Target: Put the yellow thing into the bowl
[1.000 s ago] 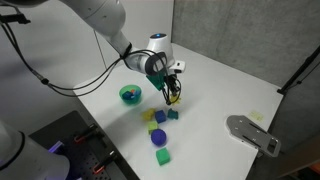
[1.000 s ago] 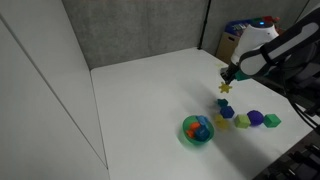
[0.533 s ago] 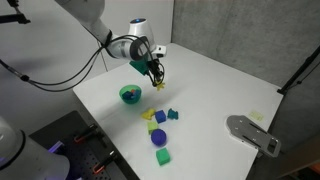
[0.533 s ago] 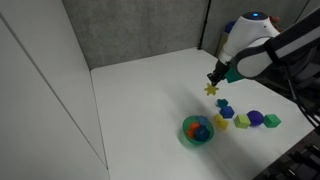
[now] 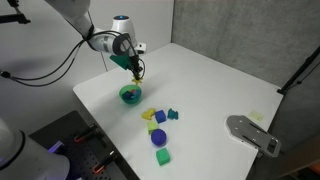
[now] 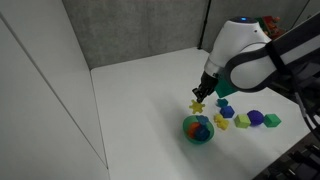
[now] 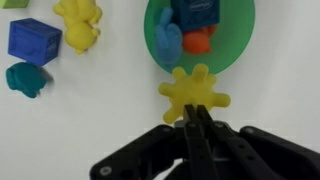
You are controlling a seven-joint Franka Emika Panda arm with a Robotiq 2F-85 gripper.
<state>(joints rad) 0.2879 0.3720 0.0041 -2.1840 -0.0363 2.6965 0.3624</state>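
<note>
End effector: the end effector (image 7: 195, 120) entered from the bottom centre of the wrist view, its two fingers pressed together on one lobe of the yellow thing; it was also seen in both exterior views (image 5: 136, 70) (image 6: 204, 93), pointing down
Yellow thing: the yellow thing (image 7: 193, 92), a star-like piece with rounded lobes, was pinched at the fingertips and appeared lifted off the counter (image 5: 138, 76) (image 6: 198, 105)
Position against bowl: in the wrist view the piece sat just below the bowl's lower rim in the frame, at centre, not inside it
Bowl: the bowl (image 7: 238, 42) was round and green and stood at top centre of the wrist view, at centre left in one exterior view (image 5: 124, 97) and at lower centre in the other (image 6: 186, 132)
Bowl contents: a blue block (image 7: 196, 14), an orange piece (image 7: 198, 42) and a light blue piece (image 7: 168, 42) lay together inside
Loose pieces: a dark blue cube (image 7: 35, 38), a second yellow piece (image 7: 78, 22) and a teal lump (image 7: 25, 78) lay at upper left of the wrist view, well apart from the bowl
Counter: the white counter (image 5: 220, 85) also carried a purple ball (image 5: 159, 137) and a green block (image 5: 162, 157) at lower centre
</note>
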